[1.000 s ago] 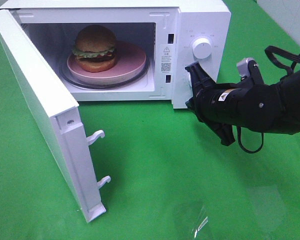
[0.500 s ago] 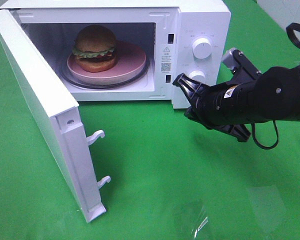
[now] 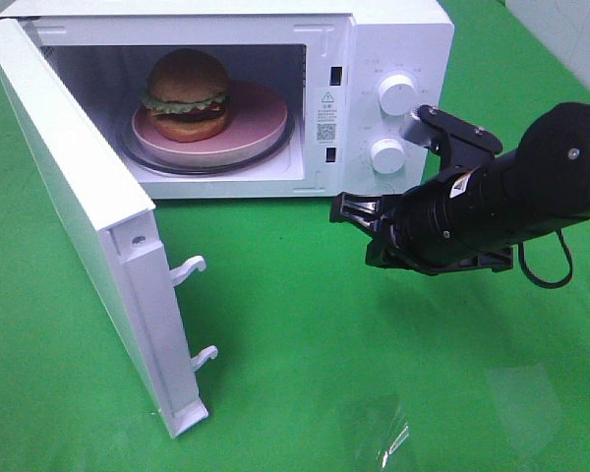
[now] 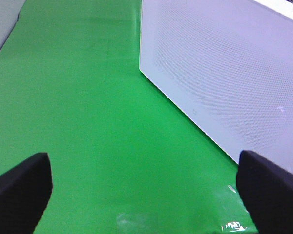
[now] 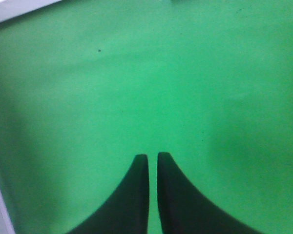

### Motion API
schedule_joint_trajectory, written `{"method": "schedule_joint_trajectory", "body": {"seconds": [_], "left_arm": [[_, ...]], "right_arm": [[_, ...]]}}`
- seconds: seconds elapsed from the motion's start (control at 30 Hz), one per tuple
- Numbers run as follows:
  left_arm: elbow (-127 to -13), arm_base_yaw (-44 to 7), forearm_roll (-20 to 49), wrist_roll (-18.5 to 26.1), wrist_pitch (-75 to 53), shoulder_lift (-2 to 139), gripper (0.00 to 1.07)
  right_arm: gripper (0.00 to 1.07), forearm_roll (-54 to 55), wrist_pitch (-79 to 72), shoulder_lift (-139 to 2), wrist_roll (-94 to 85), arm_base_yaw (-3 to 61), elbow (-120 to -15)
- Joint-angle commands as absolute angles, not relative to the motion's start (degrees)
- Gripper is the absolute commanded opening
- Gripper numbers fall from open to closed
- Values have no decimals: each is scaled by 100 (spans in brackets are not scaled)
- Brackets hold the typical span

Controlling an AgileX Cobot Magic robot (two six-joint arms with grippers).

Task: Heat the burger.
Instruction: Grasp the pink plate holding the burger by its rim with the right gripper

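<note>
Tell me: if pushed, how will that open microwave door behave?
Probably stiff: the door looks a rigid white panel. It likely swings shut rather than sliding, being hinged to the microwave. Its two latch hooks may need a firm last push.

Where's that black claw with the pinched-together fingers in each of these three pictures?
Exterior high: the right gripper is right of centre, shut, over the green cloth in front of the microwave.
Left wrist: not in it.
Right wrist: its two dark fingers in the foreground, tips together.
Shared landmark: the green cloth.
</note>
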State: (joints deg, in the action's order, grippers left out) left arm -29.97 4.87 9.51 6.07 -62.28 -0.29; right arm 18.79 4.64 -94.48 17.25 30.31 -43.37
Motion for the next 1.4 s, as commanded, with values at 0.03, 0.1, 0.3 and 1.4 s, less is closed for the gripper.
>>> {"method": "schedule_joint_trajectory", "body": {"seconds": [0.03, 0.1, 0.3, 1.4], "left_arm": [[-2974, 493, 997, 619, -6148, -63, 94], [-2974, 493, 997, 619, -6148, -63, 94], [-2974, 493, 997, 619, -6148, -63, 94], [-2974, 493, 997, 619, -6148, -63, 94]], "right_arm": [[8, 1455, 1134, -9299, 1243, 3002, -4607], [9, 1255, 1484, -9282, 1060, 3002, -4773], [10, 670, 2326, -9270, 350, 3002, -5214], [24, -825, 2395, -9270, -7105, 3002, -6182]]}}
